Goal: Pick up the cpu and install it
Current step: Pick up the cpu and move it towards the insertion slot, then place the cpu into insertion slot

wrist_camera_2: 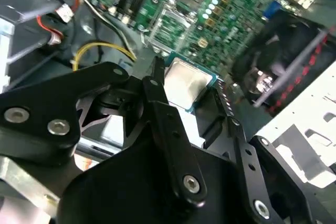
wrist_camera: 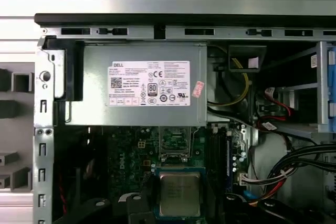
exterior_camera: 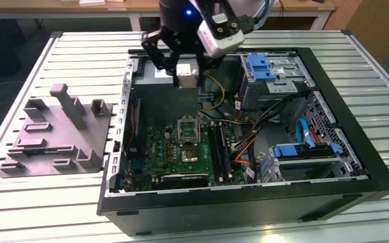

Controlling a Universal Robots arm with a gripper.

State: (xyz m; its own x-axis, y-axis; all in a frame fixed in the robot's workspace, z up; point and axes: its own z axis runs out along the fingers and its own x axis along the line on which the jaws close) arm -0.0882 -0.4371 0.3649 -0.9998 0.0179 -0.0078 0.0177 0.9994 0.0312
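Observation:
The cpu [exterior_camera: 186, 77] is a small silvery square chip, held above the rear part of the open computer case [exterior_camera: 356, 152], over the power supply end. My gripper [exterior_camera: 186, 81] is shut on it, black fingers [exterior_camera: 159, 55] pressing its edges. In the second wrist view the cpu [wrist_camera_2: 184, 81] sits between the black finger links [wrist_camera_2: 157, 103], with the green motherboard [wrist_camera_2: 220, 9] and the socket [wrist_camera_2: 173, 24] beyond it. In the first wrist view the cpu [wrist_camera: 180, 194] hangs in front of the socket's shiny frame [wrist_camera: 175, 142]. In the exterior view the socket [exterior_camera: 189, 152] lies on the motherboard, lower than the gripper.
A grey moulded tray [exterior_camera: 46, 142] with upright posts stands on the slatted table at the exterior view's left. Inside the case are blue drive brackets [exterior_camera: 261, 67], bundled cables [exterior_camera: 262, 126], a yellow cable [exterior_camera: 216, 93] and the grey power supply [wrist_camera: 144, 85].

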